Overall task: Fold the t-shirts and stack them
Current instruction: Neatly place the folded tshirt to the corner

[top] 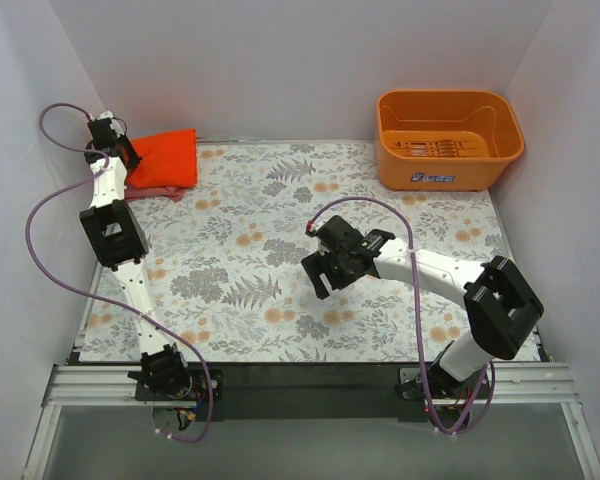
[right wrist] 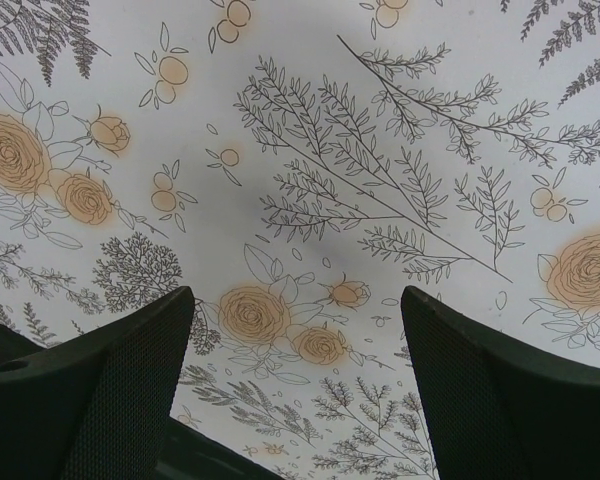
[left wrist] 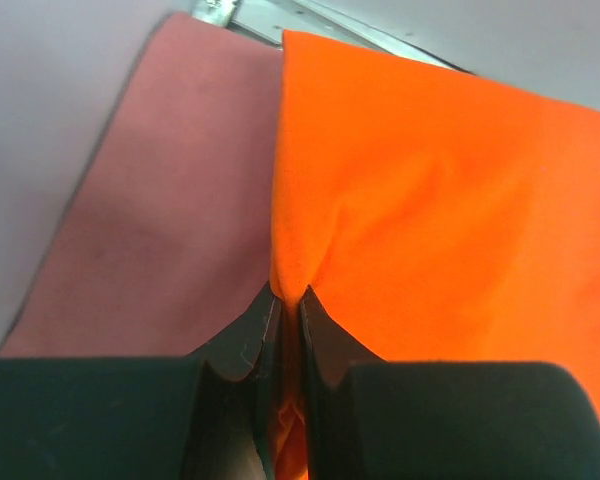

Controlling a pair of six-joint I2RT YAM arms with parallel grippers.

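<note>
Left hand (left wrist: 288,298) pinches orange-red t-shirt (left wrist: 440,220) over the pinkish-red t-shirt (left wrist: 170,220), far left; right hand (right wrist: 295,296) spread wide above tabletop (right wrist: 380,150).

Folded orange-red t-shirt (top: 168,155) sits in the upper left of the top view, lying over the duller pinkish-red t-shirt (top: 152,191), whose edge peeks out below. In the left wrist view, orange is on the right and puckered at bottom centre; pink lies flat on the left, touching it.

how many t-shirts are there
2. The orange shirt sits folded at the far left corner, pinched by the left gripper. The pink shirt lies partly under it. None shows in the tub; more could hide beneath the pile.
</note>
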